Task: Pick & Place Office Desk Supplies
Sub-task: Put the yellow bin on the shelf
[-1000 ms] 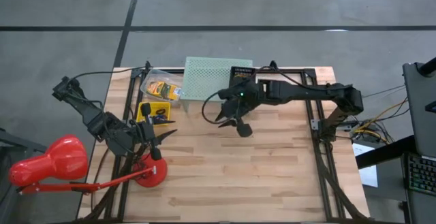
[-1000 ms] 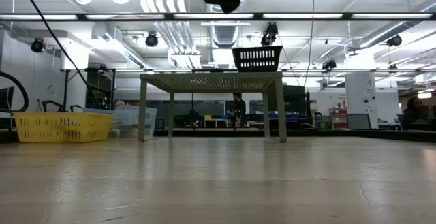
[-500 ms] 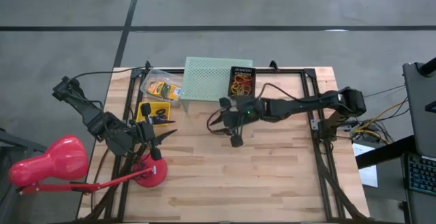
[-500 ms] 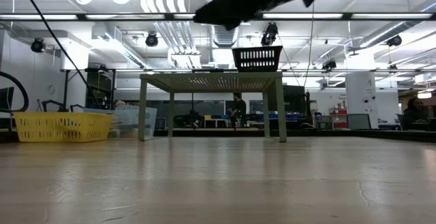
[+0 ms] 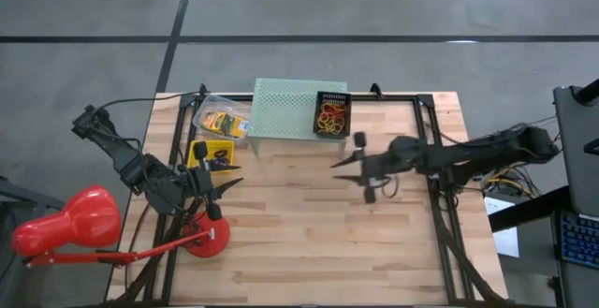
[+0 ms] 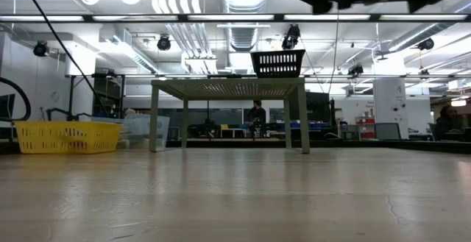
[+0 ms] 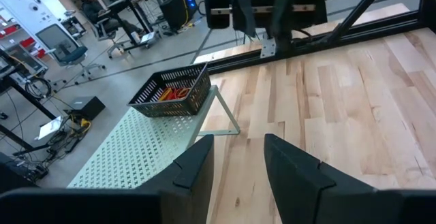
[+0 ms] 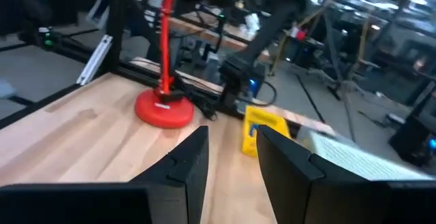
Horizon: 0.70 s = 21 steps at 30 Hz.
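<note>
High view shows the rubber bands (image 5: 330, 115) best: a tangle of red, orange and yellow loops in the small black mesh basket (image 5: 332, 98) on the right end of the mint-green perforated stand (image 5: 285, 110), at the far edge of the table (image 5: 309, 242). Left of the stand there's a clear plastic bin of yellow-orange printed boxes (image 5: 223, 122), and just in front of that a yellow box (image 5: 211, 154) with something dark in it, too small to make out.

My guess on handling: the bands are featherlight, floppy and a bit grippy, so they'll snag each other and come up as a clump. Pinching the top of the pile is probably easier than chasing a single loop. The printed boxes look stiffer, so grab those across the short sides, though the bin's rigid walls are in the way.

Right gripper (image 5: 365, 173) hangs over bare wood right of centre, near the basket but well clear of it, fingers slightly apart with nothing between them. Left gripper (image 5: 227, 185) sits at the left edge by the red lamp base (image 5: 206, 240), just in front of the yellow box, also narrowly open and empty.
</note>
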Available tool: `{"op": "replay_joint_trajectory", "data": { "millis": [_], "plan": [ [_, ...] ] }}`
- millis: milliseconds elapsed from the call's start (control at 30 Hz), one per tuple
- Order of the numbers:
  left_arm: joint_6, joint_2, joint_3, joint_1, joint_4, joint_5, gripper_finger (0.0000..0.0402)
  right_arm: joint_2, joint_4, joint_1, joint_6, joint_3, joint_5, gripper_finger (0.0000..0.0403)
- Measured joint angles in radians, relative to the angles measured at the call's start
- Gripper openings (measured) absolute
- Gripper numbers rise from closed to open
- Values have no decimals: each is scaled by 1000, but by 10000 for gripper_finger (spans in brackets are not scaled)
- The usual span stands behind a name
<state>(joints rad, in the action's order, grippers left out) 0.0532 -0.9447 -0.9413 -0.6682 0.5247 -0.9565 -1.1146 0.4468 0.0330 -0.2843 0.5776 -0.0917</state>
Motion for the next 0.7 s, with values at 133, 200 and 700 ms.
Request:
{"op": "replay_joint_trajectory", "data": {
  "millis": [133, 200, 700],
  "plan": [
    [0, 0, 0, 0, 0, 0, 133, 177, -61, -35, 79, -89, -10, 121],
    [0, 0, 0, 0, 0, 0, 133, 247, -66, -36, 111, -131, -10, 121],
    [0, 0, 0, 0, 0, 0, 133, 493, -1, -36, 189, -433, 17, 121]
  ]
}}
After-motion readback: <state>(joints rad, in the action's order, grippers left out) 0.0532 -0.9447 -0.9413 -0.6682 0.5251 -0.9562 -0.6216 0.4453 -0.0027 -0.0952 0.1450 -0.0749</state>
